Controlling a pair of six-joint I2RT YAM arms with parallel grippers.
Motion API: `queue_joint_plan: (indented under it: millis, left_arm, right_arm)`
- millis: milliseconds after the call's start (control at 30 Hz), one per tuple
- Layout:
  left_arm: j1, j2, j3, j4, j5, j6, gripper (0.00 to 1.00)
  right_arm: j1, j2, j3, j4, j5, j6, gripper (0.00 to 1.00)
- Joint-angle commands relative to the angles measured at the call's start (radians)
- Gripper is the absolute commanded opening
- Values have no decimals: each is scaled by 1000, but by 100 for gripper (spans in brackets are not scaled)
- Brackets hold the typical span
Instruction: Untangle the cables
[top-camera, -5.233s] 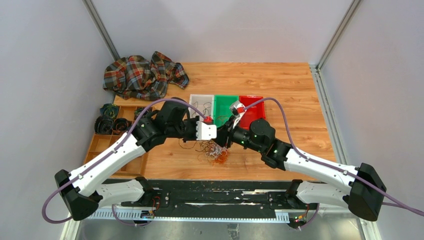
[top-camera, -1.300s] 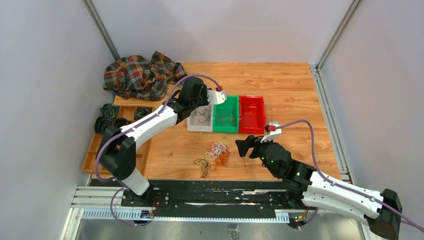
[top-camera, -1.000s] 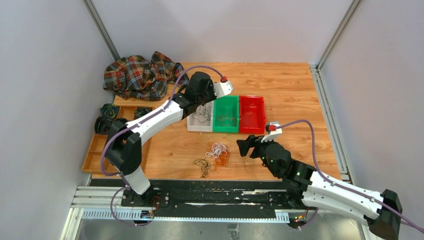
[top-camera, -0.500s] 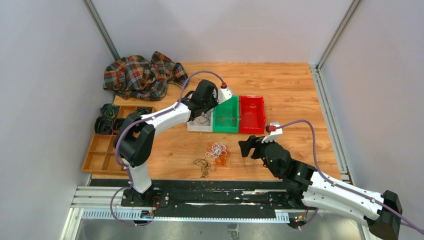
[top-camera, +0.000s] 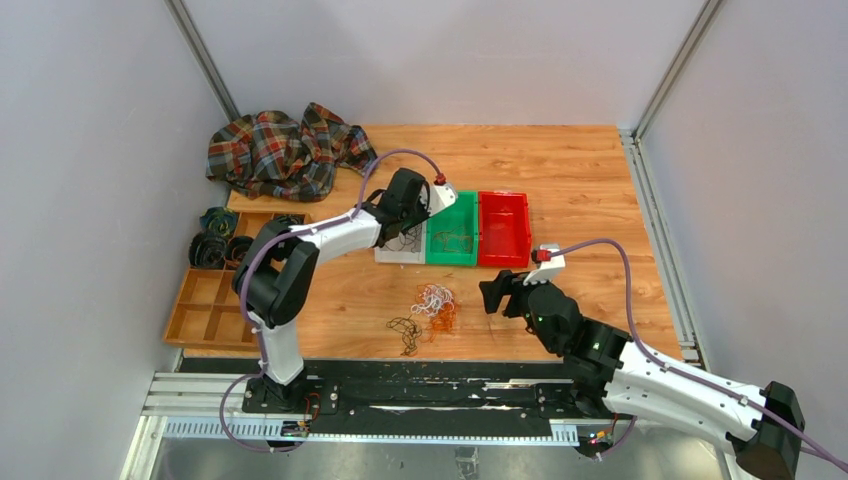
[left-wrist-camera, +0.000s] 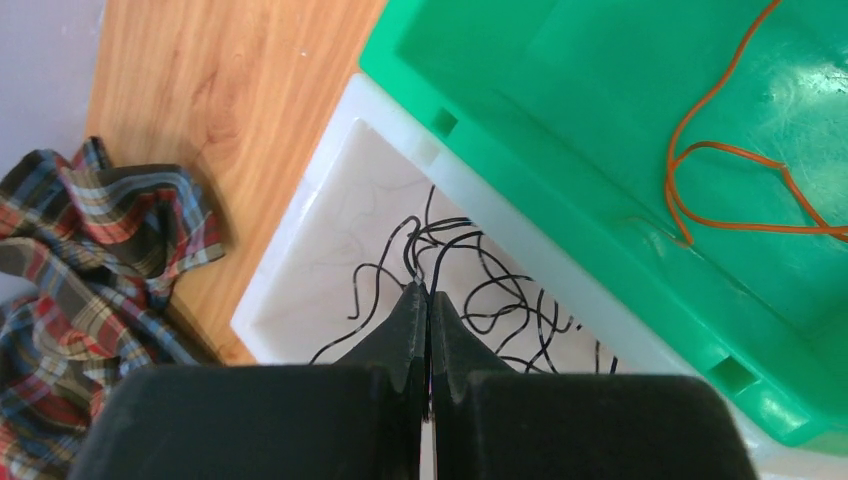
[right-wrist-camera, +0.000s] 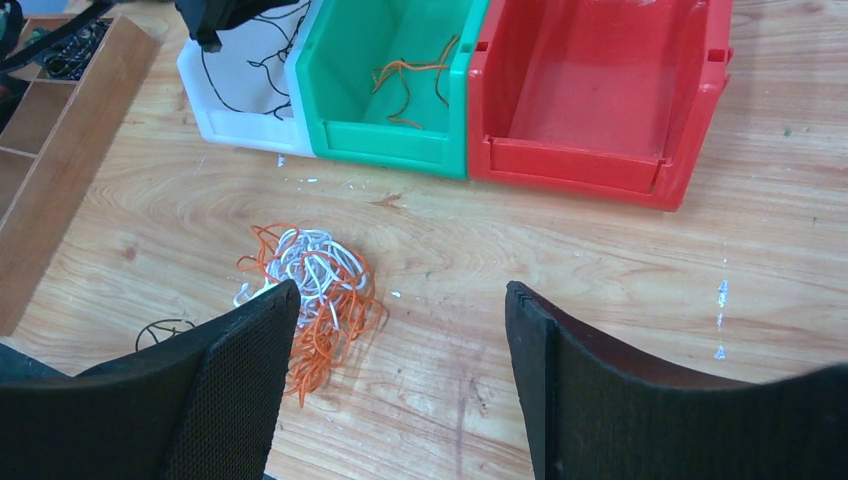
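Left gripper (left-wrist-camera: 430, 300) pressed together over the white bin (left-wrist-camera: 325, 225), black cables (left-wrist-camera: 490, 295) lying in that bin and reaching its tips, right gripper (right-wrist-camera: 400, 296) spread wide above the table (right-wrist-camera: 600, 260), orange and white cables (right-wrist-camera: 315, 275) tangled on the wood near one finger, orange cable (right-wrist-camera: 410, 75) in green bin (right-wrist-camera: 400, 135).

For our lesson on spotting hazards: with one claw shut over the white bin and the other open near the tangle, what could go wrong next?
1. The left claw pinches a black wire that lies among others in the white bin. Lifting away could drag those out.
2. The open right claw hovers by the orange and white tangle. Closing on it may grab strands of both colours at once.
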Motion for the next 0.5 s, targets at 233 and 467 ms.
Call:
queue_joint_plan:
  millis: [233, 467]
  left_arm:
    - [35, 64, 160, -127, 207, -4, 50]
    - [64, 2, 214, -251, 279, 34, 86]
  right_arm:
    - [-56, -20, 45, -20, -31, -15, 75]
    - [-86, -33, 68, -34, -86, -28, 75]
